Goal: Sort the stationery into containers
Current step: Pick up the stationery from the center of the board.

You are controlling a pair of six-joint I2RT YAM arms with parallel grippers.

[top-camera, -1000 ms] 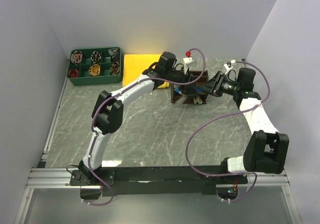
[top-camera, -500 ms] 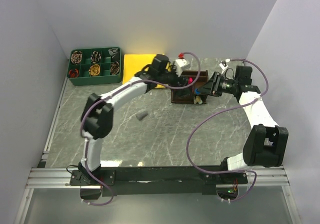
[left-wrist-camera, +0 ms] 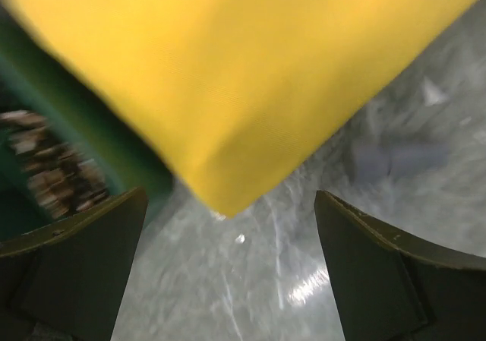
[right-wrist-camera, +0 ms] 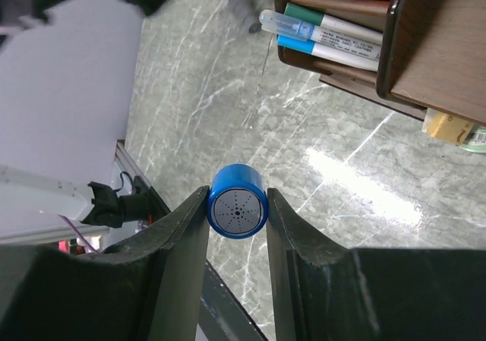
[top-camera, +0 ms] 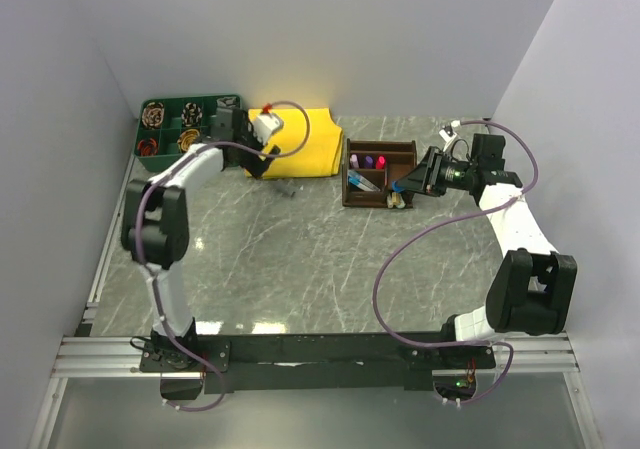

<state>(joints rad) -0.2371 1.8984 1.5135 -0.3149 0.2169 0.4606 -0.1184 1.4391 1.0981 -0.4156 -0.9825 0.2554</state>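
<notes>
Two arms are working over the grey bench (top-camera: pixel 300 259). The left gripper (left-wrist-camera: pixel 229 204) is hanging with its fingers spread wide and nothing between them, above a corner of the yellow cloth (left-wrist-camera: pixel 250 75). That cloth is lying along the far edge, beside the green tray (top-camera: pixel 190 159) in the far-left corner. The right gripper (right-wrist-camera: pixel 237 195) is pinching a blue-capped marker (right-wrist-camera: pixel 237 213) end-on, hovering over the near right part of the brown organiser (top-camera: pixel 380 149), which is standing toward the far edge, right of centre. Capped pens (top-camera: pixel 367 161) in pink and purple are standing in its far compartment, and green and blue markers (right-wrist-camera: pixel 334 33) are lying in a nearer one. A tan block (right-wrist-camera: pixel 448 126) is resting in its near right compartment.
</notes>
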